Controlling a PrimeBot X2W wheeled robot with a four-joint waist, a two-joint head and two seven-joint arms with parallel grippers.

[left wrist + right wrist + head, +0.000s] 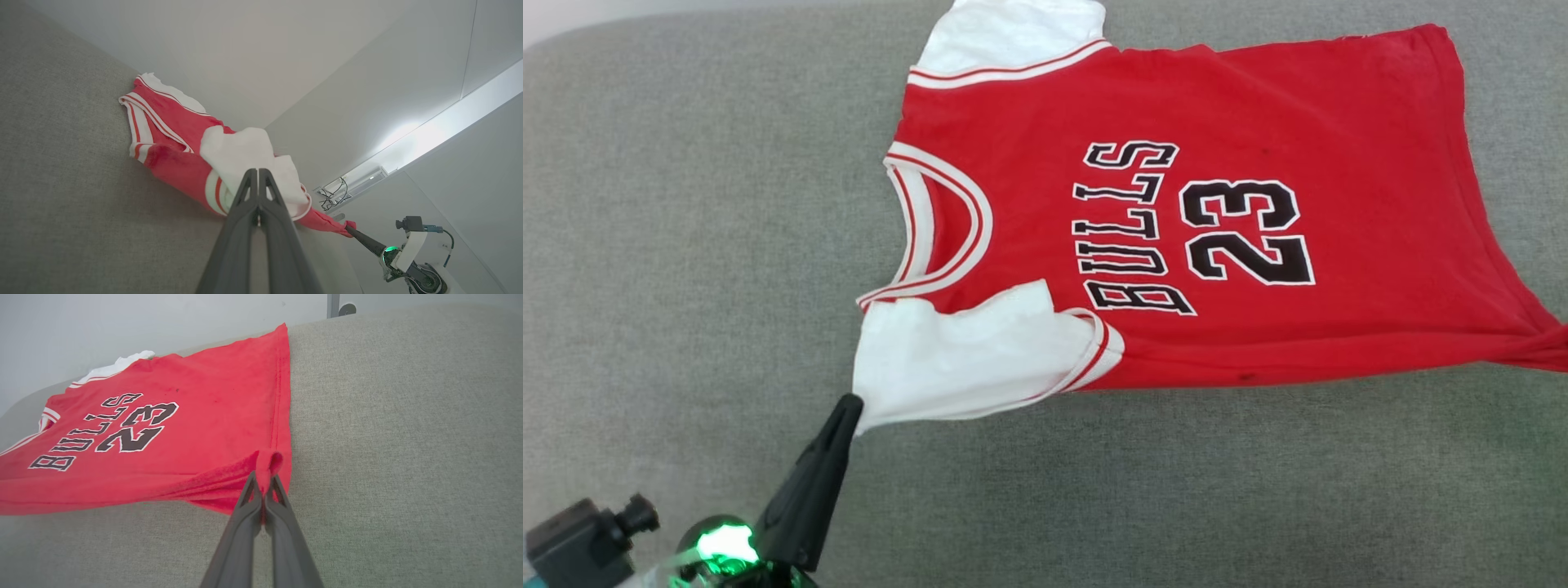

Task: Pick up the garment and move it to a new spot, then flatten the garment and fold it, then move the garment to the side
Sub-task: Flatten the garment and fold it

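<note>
Head view: the garment (1241,343) lies print-up on the grey cushion (686,245). The left gripper (851,402) has only the tip of the white sleeve (947,359), so a hard tug would probably slip it free.

Left wrist view: those jaws are clenched on the sleeve's edge, a thin bite.

Right wrist view: the right gripper (264,479) is pinched tight on the hem corner (269,461). Uneven pulling could bunch the cloth.
</note>
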